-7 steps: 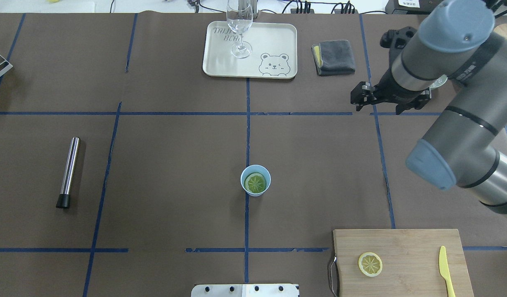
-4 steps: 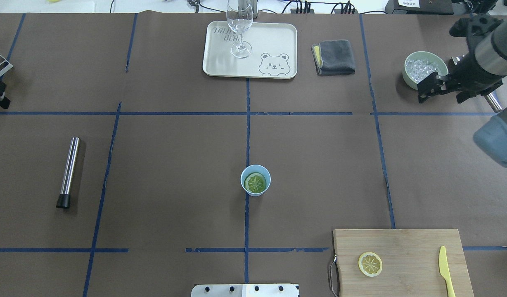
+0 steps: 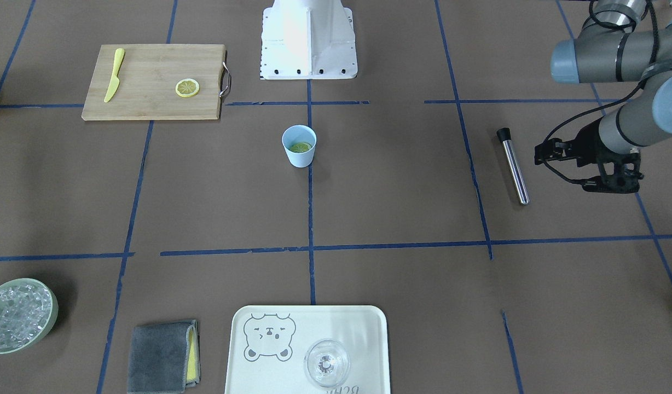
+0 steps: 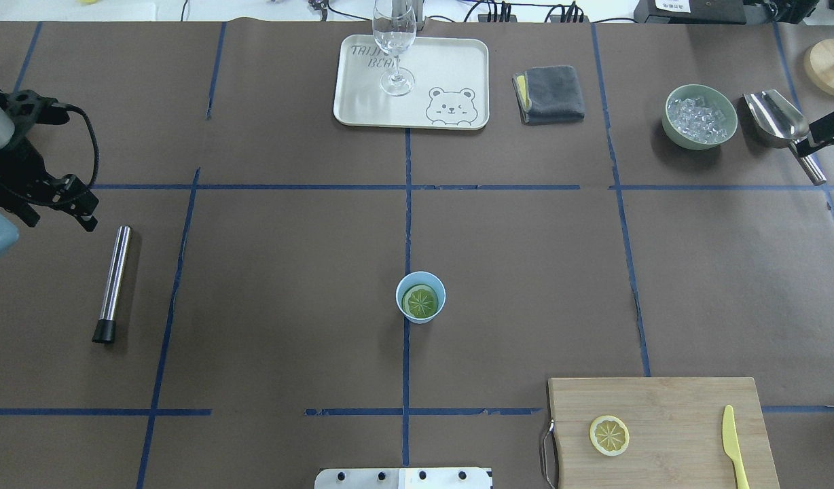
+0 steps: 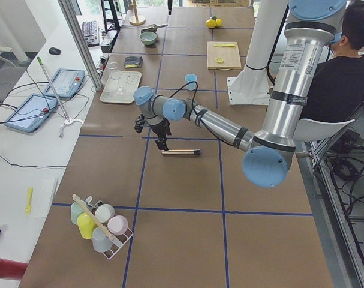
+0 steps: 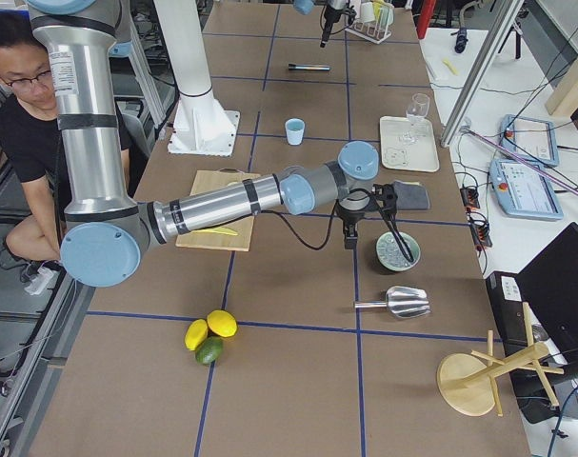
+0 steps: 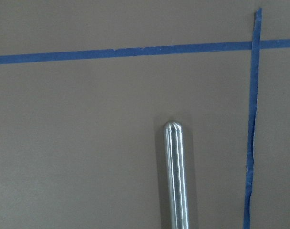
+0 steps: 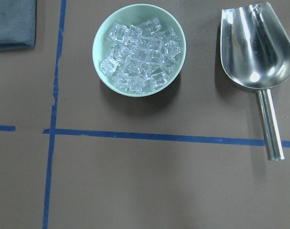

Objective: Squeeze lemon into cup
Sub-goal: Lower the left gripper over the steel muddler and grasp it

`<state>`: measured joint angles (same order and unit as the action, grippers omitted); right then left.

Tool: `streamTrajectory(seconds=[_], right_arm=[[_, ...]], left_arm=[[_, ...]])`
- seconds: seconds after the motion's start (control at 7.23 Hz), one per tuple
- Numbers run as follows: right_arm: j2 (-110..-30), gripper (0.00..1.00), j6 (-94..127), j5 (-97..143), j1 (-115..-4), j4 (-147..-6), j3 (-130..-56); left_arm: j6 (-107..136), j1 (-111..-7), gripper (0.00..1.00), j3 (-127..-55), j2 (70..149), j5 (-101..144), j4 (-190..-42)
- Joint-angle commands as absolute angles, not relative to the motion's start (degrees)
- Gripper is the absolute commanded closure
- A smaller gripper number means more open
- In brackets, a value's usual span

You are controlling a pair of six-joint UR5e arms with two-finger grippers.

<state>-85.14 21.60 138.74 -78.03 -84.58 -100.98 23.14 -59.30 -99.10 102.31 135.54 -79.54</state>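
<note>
Lemon [image 4: 420, 301]: slice is seen lying flat inside the cup [image 3: 299, 158], mid-table.
Left gripper [image 3: 610, 185]: held well apart from the cup, above the metal rod's [image 4: 113, 282] end; open.
Right gripper [image 6: 349, 238]: held by the ice bowl [image 4: 699, 141], far from the cup; open too.

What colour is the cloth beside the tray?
The cloth is dark grey with a yellow layer inside; clearest in the overhead view.

Right tool [image 4: 814, 138] cut off at overhead edge; steel rod [image 7: 177, 176] cropped in left-wrist view.
</note>
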Motion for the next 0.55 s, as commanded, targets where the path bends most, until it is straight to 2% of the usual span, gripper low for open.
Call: streamTrajectory(seconds=[0.0, 0.41], right_arm=[[-85.3, 0.0, 20.0, 140.3, -80.6, -84.5, -99.9], [-85.3, 0.0, 18.7, 140.6, -82.1, -84.0, -99.9]], left_arm=[[23.2, -57.5, 0.0, -95.0, 102.4, 135.9, -83.0], [23.4, -54.0, 0.0, -92.6, 103.5, 136.3, -84.5]])
